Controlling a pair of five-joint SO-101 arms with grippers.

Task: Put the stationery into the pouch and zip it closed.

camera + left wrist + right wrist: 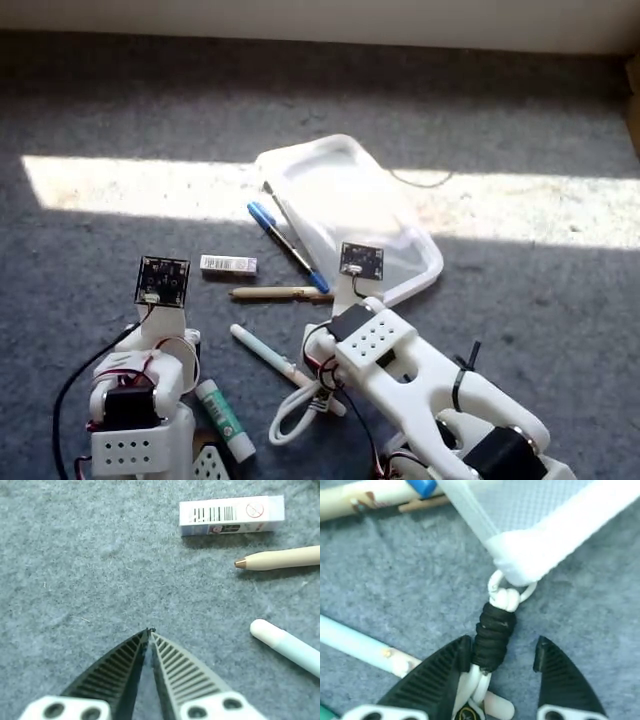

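Pouch (345,200) lies flat on grey carpet (520,300), mid-scene. Its long axis runs diagonally from far-left to near-right, w/ the near corner just ahead of the right arm.

Blue pen (288,247) & thin black pen (279,212) lie roughly parallel to that axis along the pouch's left edge. Eraser box (228,264) lies crosswise left of them. Beige pen (280,293) is just nearer the robot, also crosswise. Pale pen (262,352) slants btwn the two arms. Glue stick (226,422) lies diagonal beside the left arm's base.

Right gripper (502,647) is part open at the pouch corner. The black-wrapped zip pull (493,632) is btwn the jaws, touching one finger, w/ the other well apart from it. The pull's long axis points straight at the pouch ring.

Left gripper (150,632) has its tips pressed together on nothing, over bare carpet near the eraser box.
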